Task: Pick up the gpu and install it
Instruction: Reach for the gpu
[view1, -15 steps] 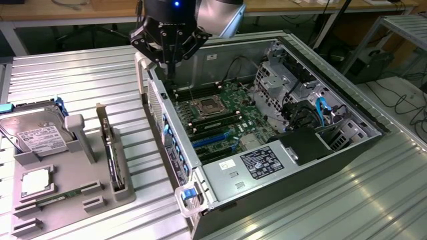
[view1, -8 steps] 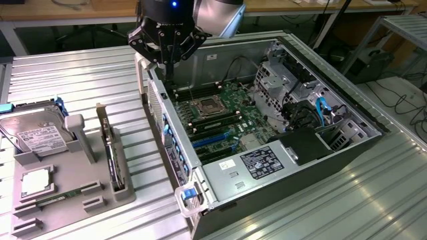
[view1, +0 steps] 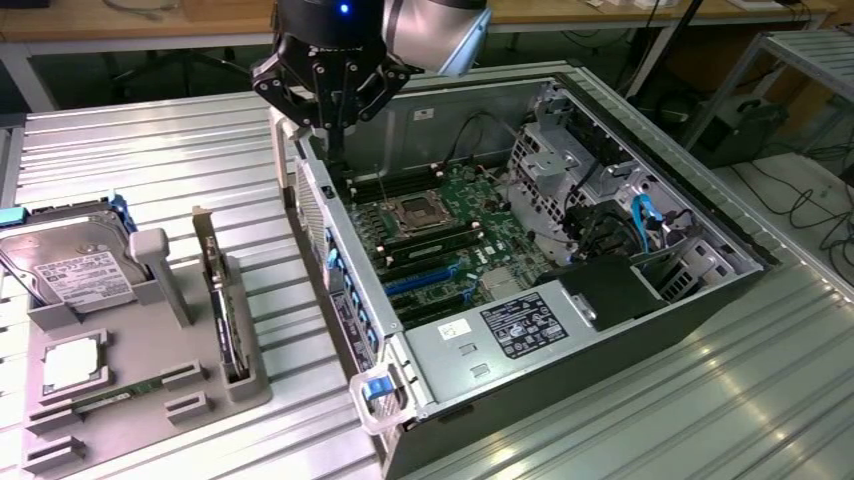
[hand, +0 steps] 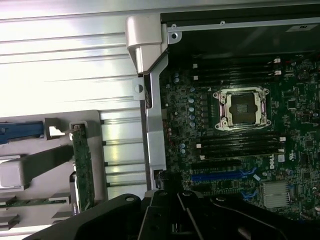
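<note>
Finding the gpu (view1: 224, 310) standing on its long edge in a slot of the grey holder (view1: 147, 405), silver bracket end rising at the far side, touched by no finger. Sharing that holder with the silver hard drive (view1: 78, 272), propped toward the exterior view's left, and with a narrow memory stick (view1: 118, 393) lying in the near clips. Resting, holder and all, on the ribbed metal table (view1: 160, 160), just beside the open computer case (view1: 741, 262). Hovering well apart from the card, above the case wall nearest the holder: the gripper (view1: 334, 135), clenching shut and grasping nothing. Looking down, in the wrist view, at the motherboard (hand: 300, 100) and its open CPU socket (hand: 242, 107), with the card's green edge showing beyond the case wall.
</note>
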